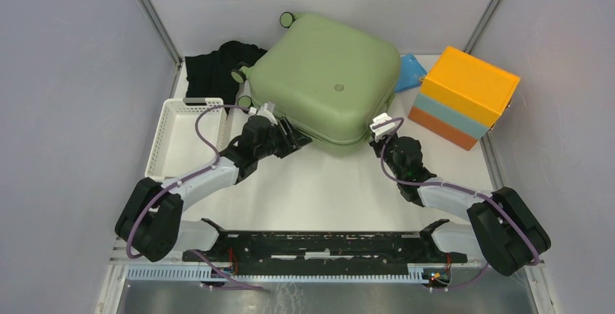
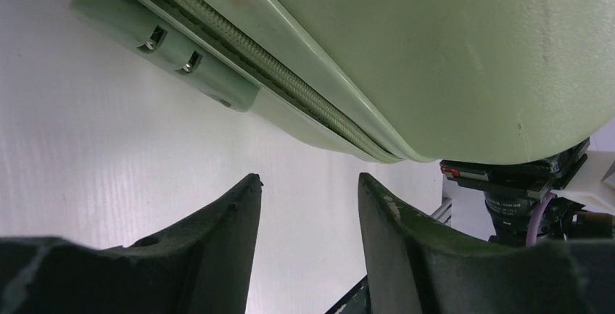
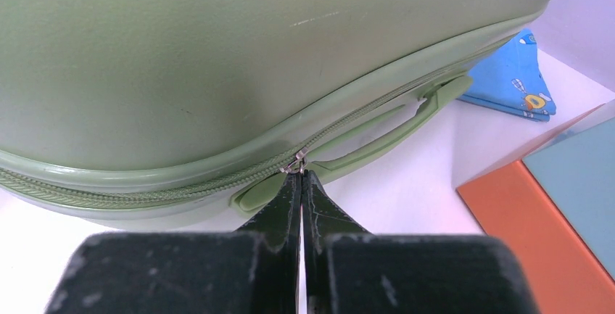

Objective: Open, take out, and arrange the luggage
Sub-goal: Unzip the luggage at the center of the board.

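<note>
Top external view: the large sage-green hard-shell suitcase point(image 1: 326, 75) lies flat and closed at the back middle of the white table point(image 1: 326, 183), with its small black wheels on its left side. A white perforated plastic basket point(image 1: 163, 140) stands to its left, and a crumpled black cloth point(image 1: 214, 67) lies behind the basket. An orange and light-blue box point(image 1: 464, 96) stands to its right, with a blue printed cloth point(image 1: 410, 71) between the box and the suitcase.

Left wrist view: the left gripper point(image 2: 308, 180) hovers just beside the suitcase's near edge. Its jaws are spread, and only bare table shows between them.

Right wrist view: the right gripper point(image 3: 299, 176) has its jaws pressed together. Their tips meet the small metal zip pull point(image 3: 296, 162) on the near right edge, just beside the moulded green handle point(image 3: 384, 136). Whether the pull is pinched cannot be told.
</note>
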`<state>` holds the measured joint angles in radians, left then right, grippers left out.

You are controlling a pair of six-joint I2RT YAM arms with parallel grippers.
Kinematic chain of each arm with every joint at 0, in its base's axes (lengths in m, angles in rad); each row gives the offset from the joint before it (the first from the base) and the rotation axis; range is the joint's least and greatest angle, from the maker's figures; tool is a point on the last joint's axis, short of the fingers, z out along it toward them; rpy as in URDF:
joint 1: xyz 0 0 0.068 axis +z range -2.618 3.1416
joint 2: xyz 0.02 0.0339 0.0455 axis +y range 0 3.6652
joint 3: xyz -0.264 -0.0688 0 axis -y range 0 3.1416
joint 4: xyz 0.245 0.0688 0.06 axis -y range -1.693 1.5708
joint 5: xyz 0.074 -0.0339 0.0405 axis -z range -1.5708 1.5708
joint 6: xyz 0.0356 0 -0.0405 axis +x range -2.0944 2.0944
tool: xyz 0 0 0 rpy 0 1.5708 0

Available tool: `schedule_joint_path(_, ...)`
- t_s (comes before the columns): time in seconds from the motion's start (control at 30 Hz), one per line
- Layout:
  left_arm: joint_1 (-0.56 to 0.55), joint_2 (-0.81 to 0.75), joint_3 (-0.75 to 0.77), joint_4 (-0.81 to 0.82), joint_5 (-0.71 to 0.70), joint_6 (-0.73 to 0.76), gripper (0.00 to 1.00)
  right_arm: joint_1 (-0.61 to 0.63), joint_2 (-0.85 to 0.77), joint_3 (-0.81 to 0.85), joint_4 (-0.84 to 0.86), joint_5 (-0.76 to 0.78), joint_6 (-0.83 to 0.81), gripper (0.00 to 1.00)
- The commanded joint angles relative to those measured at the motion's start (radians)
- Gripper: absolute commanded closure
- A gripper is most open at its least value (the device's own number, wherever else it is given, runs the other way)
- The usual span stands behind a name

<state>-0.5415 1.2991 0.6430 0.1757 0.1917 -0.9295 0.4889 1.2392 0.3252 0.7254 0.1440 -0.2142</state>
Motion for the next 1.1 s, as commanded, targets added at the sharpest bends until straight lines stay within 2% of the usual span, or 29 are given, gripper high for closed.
schedule_joint_path(0.0, -0.016, 0.039, 0.037, 0.102, -0.052, -0.099, 0.4, -0.012, 0.007, 0.001, 0.007, 0.063, 0.006, 1.0)
schedule_joint_path(0.17, -0.027, 0.094, 0.04, 0.099, -0.14, -0.19, 0.29, -0.012, 0.011, -0.005, 0.026, 0.047, 0.016, 1.0)
schedule_joint_path(0.27, -0.029, 0.125, 0.041, 0.114, -0.179, -0.236, 0.27, -0.012, 0.01, -0.011, 0.031, 0.042, 0.018, 1.0)
schedule_joint_path(0.5, -0.047, 0.145, 0.042, 0.168, -0.18, -0.296, 0.29, -0.012, 0.009, -0.026, 0.042, 0.035, 0.019, 1.0)
schedule_joint_path(0.67, -0.06, 0.075, -0.008, 0.178, -0.183, -0.293, 0.44, -0.012, 0.009, -0.027, 0.048, 0.023, 0.027, 1.0)
schedule_joint_path(0.77, -0.064, 0.045, -0.023, 0.18, -0.189, -0.299, 0.47, -0.012, 0.014, -0.028, 0.054, 0.019, 0.033, 1.0)
schedule_joint_path(0.87, -0.067, 0.049, -0.012, 0.179, -0.189, -0.299, 0.47, -0.012, 0.013, -0.028, 0.054, 0.012, 0.036, 1.0)
schedule_joint_path(0.97, -0.067, 0.094, 0.022, 0.158, -0.189, -0.31, 0.39, -0.012, 0.006, -0.03, 0.053, 0.012, 0.036, 1.0)
schedule_joint_path(1.07, -0.067, 0.156, 0.073, 0.11, -0.189, -0.323, 0.38, -0.012, 0.0, -0.031, 0.048, 0.016, 0.033, 1.0)
